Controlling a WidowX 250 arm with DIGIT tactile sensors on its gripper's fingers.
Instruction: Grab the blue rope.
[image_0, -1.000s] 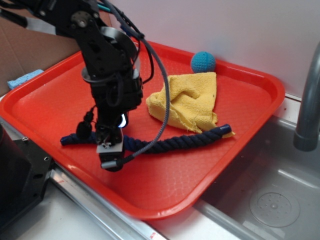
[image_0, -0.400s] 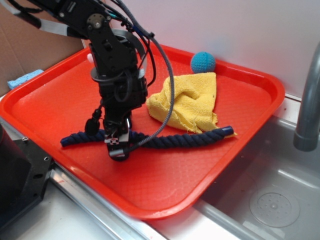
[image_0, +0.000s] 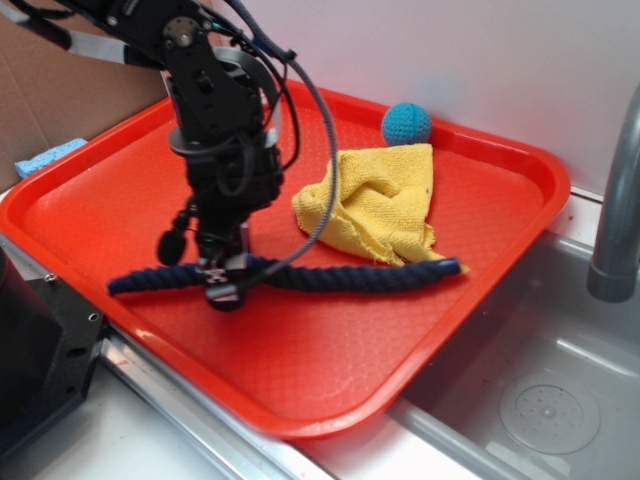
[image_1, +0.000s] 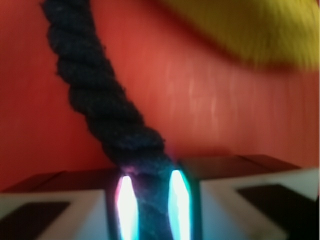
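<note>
Pointing straight down near the red tray's (image_0: 480, 300) front-left edge, the arm hangs upright. Its gripper (image_0: 222, 288) is clamped on the blue rope (image_0: 340, 277), pads (image_1: 176, 205) squeezing the cord

One red tray (image_0: 480, 300) holds one dark blue rope (image_0: 350, 277), one yellow cloth (image_0: 385, 200) and one teal ball (image_0: 406, 124). There is one robot gripper (image_0: 222, 285), one grey tap (image_0: 618, 200), one blue sponge (image_0: 45, 157) and one steel sink (image_0: 540, 390).
</note>
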